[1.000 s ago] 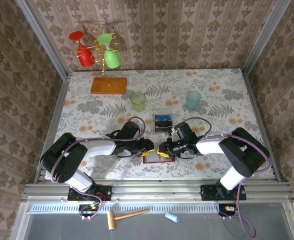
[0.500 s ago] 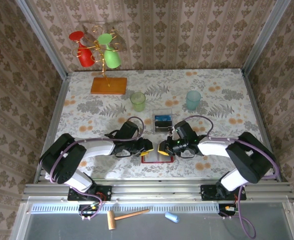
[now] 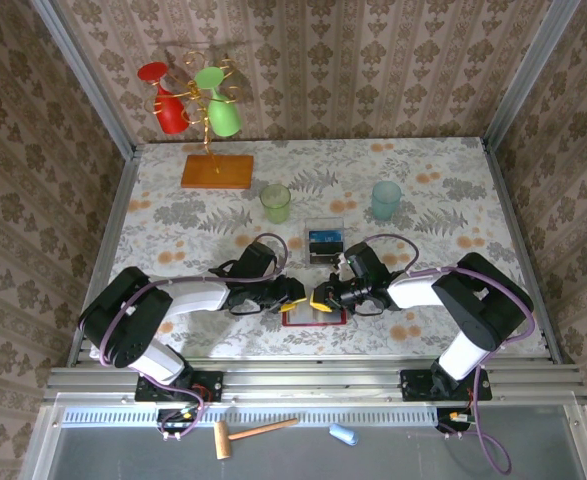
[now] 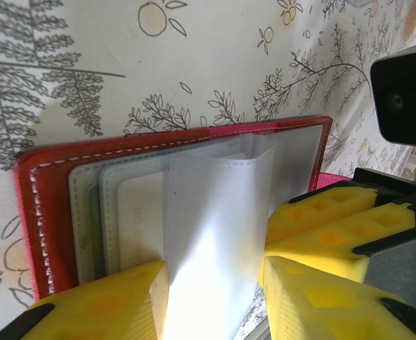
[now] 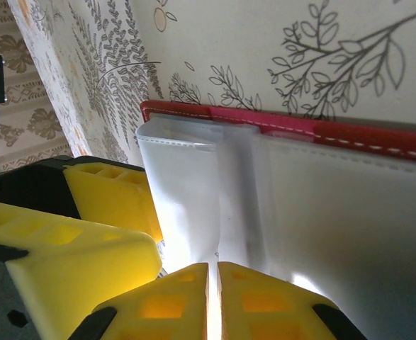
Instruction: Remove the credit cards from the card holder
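Left gripper [image 3: 298,297] and right gripper [image 3: 318,299] crowd the card holder [image 3: 313,317], almost tip to tip. Clear box [image 3: 324,243], green cup [image 3: 275,203] and blue cup [image 3: 386,200] stand behind. Table [image 3: 163,235] flanks open.

My left arm [image 3: 188,295] and right arm [image 3: 418,290]: white link shells, black joint housings, black bases. A purple cable [image 3: 271,236] loops along each. My left fingers [image 4: 101,304] and right fingers [image 5: 264,304]: yellow, blocky, square recesses moulded in, seated on black mounts.

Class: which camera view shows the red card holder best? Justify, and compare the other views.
Left wrist: the card holder lies open, showing red stitched cover and grey pockets. Right wrist gives a red edge behind clear sleeves; the top view, a small red strip.
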Robot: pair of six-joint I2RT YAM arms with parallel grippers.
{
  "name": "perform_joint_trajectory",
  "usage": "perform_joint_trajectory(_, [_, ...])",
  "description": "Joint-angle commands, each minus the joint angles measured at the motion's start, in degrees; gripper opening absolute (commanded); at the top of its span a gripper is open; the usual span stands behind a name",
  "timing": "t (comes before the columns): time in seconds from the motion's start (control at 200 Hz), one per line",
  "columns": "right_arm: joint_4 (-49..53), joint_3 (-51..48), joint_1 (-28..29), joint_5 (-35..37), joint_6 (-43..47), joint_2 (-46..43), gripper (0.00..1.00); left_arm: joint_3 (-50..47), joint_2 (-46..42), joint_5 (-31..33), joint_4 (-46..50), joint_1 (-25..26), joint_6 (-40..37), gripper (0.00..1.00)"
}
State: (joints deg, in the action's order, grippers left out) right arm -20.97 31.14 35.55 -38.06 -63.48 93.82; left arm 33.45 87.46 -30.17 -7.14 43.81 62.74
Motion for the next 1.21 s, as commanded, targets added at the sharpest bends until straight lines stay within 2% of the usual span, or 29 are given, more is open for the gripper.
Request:
perform_joint_trajectory(0.0, [-3.2,1.0,0.7,-2.3,-0.8,0.9,0.10,-1.3,0.2,1.2,2.6,-0.2,-1.1,0.41])
perform_joint_trajectory(0.2, [-2.0,1.7,0.8,-2.0,-0.9,3.6,0.10,-1.3,0.1,1.3,2.5,-0.2,-1.2,0.41])
perform_joint_trajectory(0.49, [9.1,1.5,0.6,5.4,2.6,0.3,0.09,-1.4,-2.3,2.5,3.7,-0.3,-0.9,0.42])
perform_joint_trajectory(0.74, [9.5,1.2,0.6,5.8,3.0,1.3,0.09,-0.9,-4.3,3.1,6.0,-0.6,-1.2,0.45])
perform_joint_trajectory(0.95, [7.9,1.2,0.6,5.1,2.6,1.7,0.09,-0.3,-2.4,1.9,5.1,-0.7,-1.5,0.45])
perform_joint_trajectory(1.075, [9.2,1.4,0.6,5.9,2.4,-1.1,0.11,-0.6,-1.0,1.5,4.3,-0.5,-1.4,0.45])
perform_joint_trajectory(1.2, [17.5,2.8,0.6,10.2,4.8,-7.2,0.17,-1.6,-2.2,2.5,4.1,-0.6,-1.2,0.45])
